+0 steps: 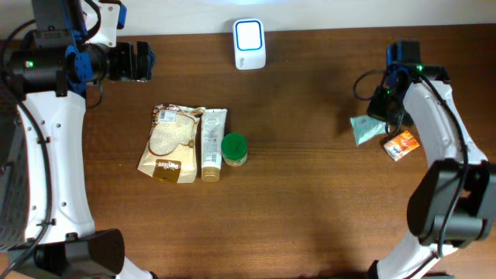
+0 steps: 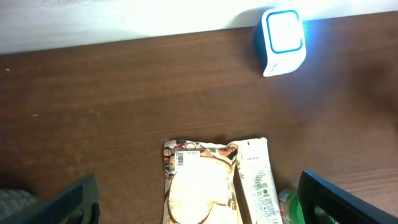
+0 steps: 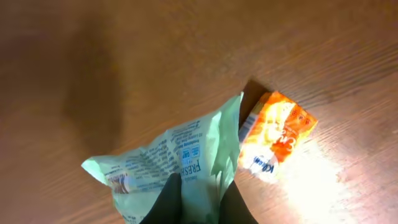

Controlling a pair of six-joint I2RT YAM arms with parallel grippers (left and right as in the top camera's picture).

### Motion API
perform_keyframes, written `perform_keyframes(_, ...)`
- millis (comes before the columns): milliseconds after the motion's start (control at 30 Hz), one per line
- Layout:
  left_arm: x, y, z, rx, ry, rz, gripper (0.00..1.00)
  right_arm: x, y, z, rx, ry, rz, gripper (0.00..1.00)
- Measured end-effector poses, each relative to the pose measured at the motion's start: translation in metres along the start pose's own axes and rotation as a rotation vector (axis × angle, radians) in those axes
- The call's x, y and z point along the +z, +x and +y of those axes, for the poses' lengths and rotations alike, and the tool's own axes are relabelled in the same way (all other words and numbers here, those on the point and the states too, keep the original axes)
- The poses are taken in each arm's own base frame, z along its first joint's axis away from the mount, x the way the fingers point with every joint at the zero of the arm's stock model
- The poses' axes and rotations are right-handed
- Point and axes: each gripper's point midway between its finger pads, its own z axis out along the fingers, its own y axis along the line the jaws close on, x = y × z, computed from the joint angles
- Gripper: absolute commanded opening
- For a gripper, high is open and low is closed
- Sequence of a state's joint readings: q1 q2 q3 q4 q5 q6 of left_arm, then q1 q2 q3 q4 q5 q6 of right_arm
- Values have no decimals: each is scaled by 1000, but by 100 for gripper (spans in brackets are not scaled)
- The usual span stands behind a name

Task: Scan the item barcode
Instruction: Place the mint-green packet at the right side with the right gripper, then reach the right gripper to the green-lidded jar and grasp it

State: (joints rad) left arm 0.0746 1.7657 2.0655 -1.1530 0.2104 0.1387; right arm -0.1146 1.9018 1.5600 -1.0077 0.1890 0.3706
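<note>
My table is dark brown wood. A white scanner stands at its far edge. Near the middle lie a snack bag, a tube and a green-lidded jar (side by side, touching). An orange packet lies on my right.

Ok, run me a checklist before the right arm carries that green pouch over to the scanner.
1. Right end effector shut on green pouch: ok.
2. Pouch free of orange packet: cannot tell, edges meet.
3. Scanner lit: ok.
4. Route to scanner unobstructed: ok.
5. Pouch face to present known: cannot tell.
6. Left end effector open, off the route: ok.
</note>
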Motion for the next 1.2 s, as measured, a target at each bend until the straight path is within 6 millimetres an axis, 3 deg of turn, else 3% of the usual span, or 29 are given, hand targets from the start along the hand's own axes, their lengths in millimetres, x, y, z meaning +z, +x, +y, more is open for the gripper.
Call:
perform_keyframes(67, 0, 0, 0, 0, 0, -1, 99, 26, 6, -16, 28, 34, 65, 4)
perform_keyframes(167, 0, 0, 0, 0, 0, -1, 99, 39, 8, -31, 60, 54, 98, 8)
perform_keyframes(333, 0, 0, 0, 0, 0, -1, 99, 40, 6, -36, 72, 55, 96, 44)
perform_keyframes(367, 0, 0, 0, 0, 0, 0, 99, 39, 7, -37, 67, 57, 98, 47)
perform_keyframes(467, 0, 0, 0, 1, 0, -1, 99, 28, 21, -40, 53, 66, 175, 49)
perform_keyframes(567, 0, 0, 0, 0, 1, 0, 99, -13, 0, -21, -25, -45, 158, 56)
perform_keyframes(667, 0, 0, 0, 0, 0, -1, 99, -55, -5, 28, -186, -212, 126, 66)
perform_keyframes(700, 0, 0, 0, 0, 0, 0, 99, -68, 2, 61, -274, -275, 110, 76)
perform_keyframes(733, 0, 0, 0, 0, 0, 0, 99, -77, 16, 94, -367, -324, 101, 98)
perform_keyframes(833, 0, 0, 0, 0, 0, 0, 99, -101, 55, 175, -580, -428, 45, 98)
perform_keyframes(867, 0, 0, 0, 0, 0, 0, 99, -114, 71, 211, -662, -483, -5, 98)
perform_keyframes(967, 0, 0, 0, 0, 0, 0, 99, -141, 111, 270, -805, -582, -85, 98)
perform_keyframes(1067, 0, 0, 0, 0, 1, 0, 99, -152, 152, 300, -904, -622, -85, 98)
perform_keyframes(1200, 0, 0, 0, 0, 0, 0, 99, -132, 187, 318, -974, -604, -23, 99)
